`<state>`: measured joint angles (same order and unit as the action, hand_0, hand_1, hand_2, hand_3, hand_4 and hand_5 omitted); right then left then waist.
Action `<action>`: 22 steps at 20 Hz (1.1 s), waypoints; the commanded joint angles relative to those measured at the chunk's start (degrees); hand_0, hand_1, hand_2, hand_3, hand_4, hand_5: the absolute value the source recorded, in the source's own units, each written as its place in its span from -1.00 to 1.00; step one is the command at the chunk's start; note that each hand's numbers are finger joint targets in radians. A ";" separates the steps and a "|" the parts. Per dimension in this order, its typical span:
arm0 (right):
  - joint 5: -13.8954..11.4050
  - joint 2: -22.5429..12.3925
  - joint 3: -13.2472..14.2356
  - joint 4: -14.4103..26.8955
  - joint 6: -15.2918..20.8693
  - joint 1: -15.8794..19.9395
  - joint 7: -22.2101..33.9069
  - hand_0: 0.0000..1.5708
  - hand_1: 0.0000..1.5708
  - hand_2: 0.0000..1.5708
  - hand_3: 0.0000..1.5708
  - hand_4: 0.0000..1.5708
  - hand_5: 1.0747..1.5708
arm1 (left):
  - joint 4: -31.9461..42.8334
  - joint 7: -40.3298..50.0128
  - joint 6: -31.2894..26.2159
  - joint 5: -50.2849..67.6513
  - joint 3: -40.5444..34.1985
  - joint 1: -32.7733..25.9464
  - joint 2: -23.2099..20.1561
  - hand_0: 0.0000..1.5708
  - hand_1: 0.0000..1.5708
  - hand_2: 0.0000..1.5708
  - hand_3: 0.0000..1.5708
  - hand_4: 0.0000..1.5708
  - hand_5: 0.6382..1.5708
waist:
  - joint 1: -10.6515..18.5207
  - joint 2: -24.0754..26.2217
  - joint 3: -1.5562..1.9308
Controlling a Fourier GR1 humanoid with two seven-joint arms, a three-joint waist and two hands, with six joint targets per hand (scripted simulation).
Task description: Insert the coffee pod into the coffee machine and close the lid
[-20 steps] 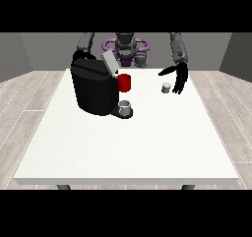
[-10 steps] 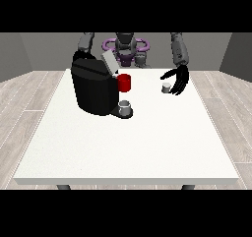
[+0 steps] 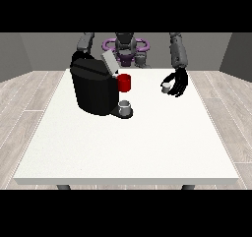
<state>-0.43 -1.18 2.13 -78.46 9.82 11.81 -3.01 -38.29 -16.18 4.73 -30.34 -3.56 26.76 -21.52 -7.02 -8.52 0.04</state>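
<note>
**Desk:** White tabletop in front — what stands nearest?

**Caption:** A small grey cup on the drip tray of the bulky black coffee machine, near the table's far left corner, its grey lid raised beside a red cylinder.

**Desk:** And the pod?

**Caption:** The small pale coffee pod sits near the far right edge, the black hand at the view's right curled around it. A tilt could spill it short of the machine.

text: none readable | coffee machine: no label visible, perhaps too small to tell
</note>
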 commanded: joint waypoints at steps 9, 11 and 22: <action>2.69 -2.63 3.61 4.10 -2.08 3.17 -0.99 -1.00 -1.00 -1.00 -1.00 -0.47 1.00 | 3.98 1.32 2.62 -7.70 2.69 4.53 -1.12 0.31 0.31 0.42 0.13 -0.63 1.00 | 0.81 -0.42 -0.04; 3.26 -1.45 3.84 5.49 -2.25 0.07 -5.44 -1.00 -1.00 -1.00 -1.00 -0.46 1.00 | 4.13 -0.72 1.77 -7.13 1.65 4.54 -2.11 0.49 0.49 0.64 0.51 -0.47 1.00 | 0.87 0.02 -0.03; 2.27 -0.10 3.36 10.74 -0.68 0.01 -5.29 -1.00 -1.00 -1.00 -1.00 -0.40 1.00 | -2.36 -1.44 -6.78 -6.34 3.85 11.24 1.40 0.68 0.68 0.76 0.72 -0.26 1.00 | 2.69 4.70 -0.01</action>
<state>2.18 -2.00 4.93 -71.83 8.34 11.98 -5.66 -37.56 -19.59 0.56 -35.99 -1.29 35.85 -21.91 -5.99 -5.26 0.01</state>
